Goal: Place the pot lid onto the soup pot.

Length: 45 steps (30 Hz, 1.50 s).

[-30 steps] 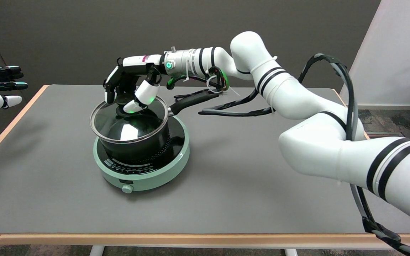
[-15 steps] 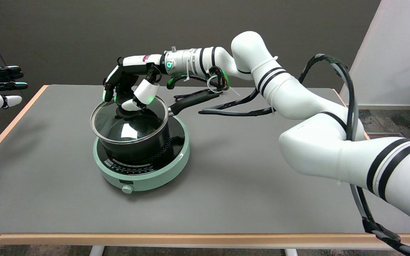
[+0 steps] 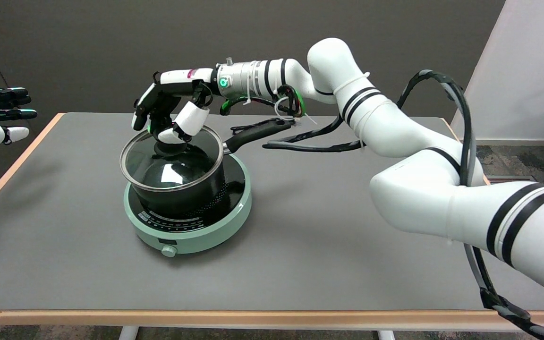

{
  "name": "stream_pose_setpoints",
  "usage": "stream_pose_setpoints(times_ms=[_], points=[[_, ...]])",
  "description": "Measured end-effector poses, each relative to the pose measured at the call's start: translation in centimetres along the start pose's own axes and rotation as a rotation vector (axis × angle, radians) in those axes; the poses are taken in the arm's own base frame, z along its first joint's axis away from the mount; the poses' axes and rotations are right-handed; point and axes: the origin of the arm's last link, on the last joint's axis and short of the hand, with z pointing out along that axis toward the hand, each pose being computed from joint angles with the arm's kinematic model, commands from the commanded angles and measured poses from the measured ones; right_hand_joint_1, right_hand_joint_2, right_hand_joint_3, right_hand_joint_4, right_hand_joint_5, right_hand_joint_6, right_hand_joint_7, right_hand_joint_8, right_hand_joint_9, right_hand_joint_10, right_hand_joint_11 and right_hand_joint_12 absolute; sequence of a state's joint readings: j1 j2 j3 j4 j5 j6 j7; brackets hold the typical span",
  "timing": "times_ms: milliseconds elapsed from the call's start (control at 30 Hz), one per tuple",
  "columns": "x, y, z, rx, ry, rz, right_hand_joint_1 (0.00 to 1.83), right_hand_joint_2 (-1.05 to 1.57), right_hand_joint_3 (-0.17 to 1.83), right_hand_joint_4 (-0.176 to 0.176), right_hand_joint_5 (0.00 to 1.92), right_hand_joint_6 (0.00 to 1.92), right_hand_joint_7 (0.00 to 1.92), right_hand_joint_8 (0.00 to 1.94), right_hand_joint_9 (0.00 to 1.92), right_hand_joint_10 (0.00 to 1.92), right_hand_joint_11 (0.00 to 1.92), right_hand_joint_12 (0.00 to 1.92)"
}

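The round glass pot lid [image 3: 170, 163] with steel rim sits on the black soup pot [image 3: 191, 189]. The robot hand [image 3: 168, 111], fingers spread and empty, hovers just above the lid's black knob [image 3: 165, 148]; a snagging fingertip could tip it.

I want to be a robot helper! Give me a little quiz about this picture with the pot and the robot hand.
1. True or false: the glass pot lid lies on the soup pot.
2. What does the pot stand on: A) a wooden board, B) a green cooker, C) a plate?
3. Fill in: the right robot hand is just above the lid's black ____.

Key
1. True. The lid covers the pot.
2. B.
3. Knob. The fingers look spread, holding nothing.
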State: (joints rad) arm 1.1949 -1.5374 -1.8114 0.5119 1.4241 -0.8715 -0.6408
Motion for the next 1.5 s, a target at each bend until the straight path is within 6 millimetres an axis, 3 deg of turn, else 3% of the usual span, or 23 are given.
stream_pose_setpoints(times_ms=[700, 900, 967, 1033, 1100, 1233, 1500], points=[[1.3, 0.0, -0.9, -0.002, 0.039, -0.023, 1.0, 0.66, 0.94, 0.088, 0.64, 0.4, 0.86, 0.44, 0.83, 0.88, 0.0, 1.88], [1.9, -0.1, -1.2, -0.001, 0.056, -0.036, 1.01, 0.67, 0.87, 0.075, 0.67, 0.35, 0.88, 0.4, 0.83, 0.88, 0.0, 1.88], [2.2, -0.2, -1.4, 0.0, 0.063, -0.041, 1.0, 0.65, 0.93, 0.083, 0.65, 0.4, 0.86, 0.44, 0.85, 0.8, 0.0, 1.9], [2.4, -0.2, -1.5, -0.001, 0.07, -0.047, 1.0, 0.65, 0.88, 0.079, 0.67, 0.35, 0.88, 0.39, 0.83, 0.73, 0.25, 1.77], [2.6, -0.3, -1.6, -0.003, 0.078, -0.053, 0.97, 0.64, 0.9, 0.088, 0.66, 0.36, 0.85, 0.36, 0.78, 0.62, 0.55, 1.36], [3.0, -0.2, -1.9, -0.019, 0.088, -0.078, 0.94, 0.63, 0.91, 0.096, 0.65, 0.35, 0.83, 0.33, 0.75, 0.58, 0.56, 1.24], [3.9, 1.3, -3.0, -0.121, 0.158, -0.156, 0.89, 0.62, 0.91, 0.131, 0.65, 0.35, 0.83, 0.33, 0.75, 0.58, 0.55, 1.2]])
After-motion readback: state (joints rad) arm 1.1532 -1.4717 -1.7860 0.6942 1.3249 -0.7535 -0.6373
